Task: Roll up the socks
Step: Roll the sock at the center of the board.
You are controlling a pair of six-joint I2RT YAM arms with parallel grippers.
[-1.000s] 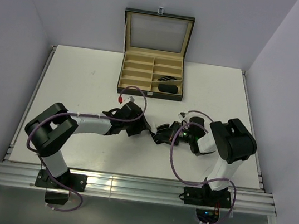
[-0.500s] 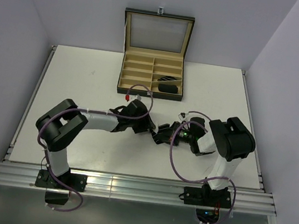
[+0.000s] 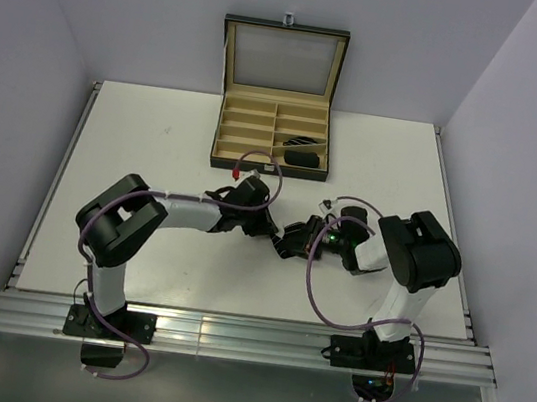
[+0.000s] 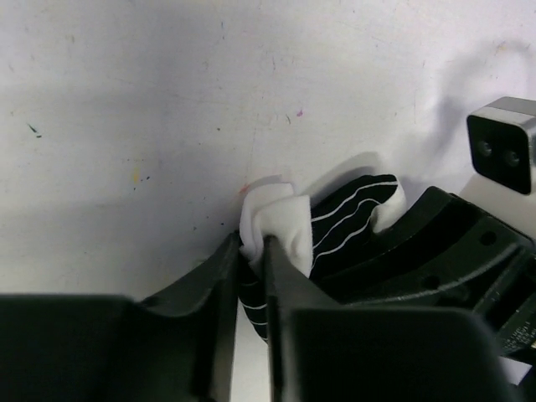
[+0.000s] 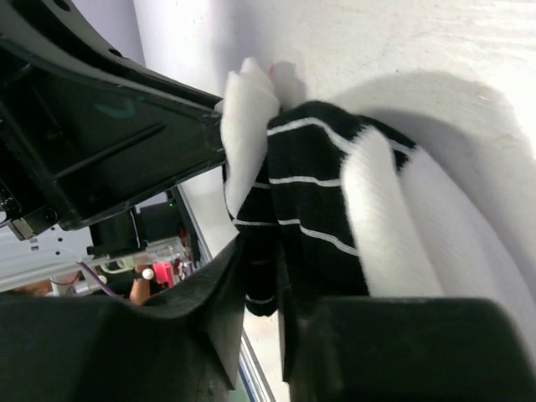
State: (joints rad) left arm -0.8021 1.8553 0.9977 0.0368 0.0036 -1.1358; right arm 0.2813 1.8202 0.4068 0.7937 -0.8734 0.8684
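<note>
The left claw (image 4: 251, 248) and the right claw (image 5: 261, 280), both nearly closed, pinch the soft black fabric sock with thin white stripes (image 4: 347, 219) between them; it seems only partly rolled.

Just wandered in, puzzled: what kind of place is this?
Likely a robotics test booth: left arm and right arm bolted to a metal rail, white table boxed in by plain walls, a striped sock to practise on.

Part of the striped sock (image 4: 352, 219) — hidden behind fingers (image 4: 276, 293).
</note>
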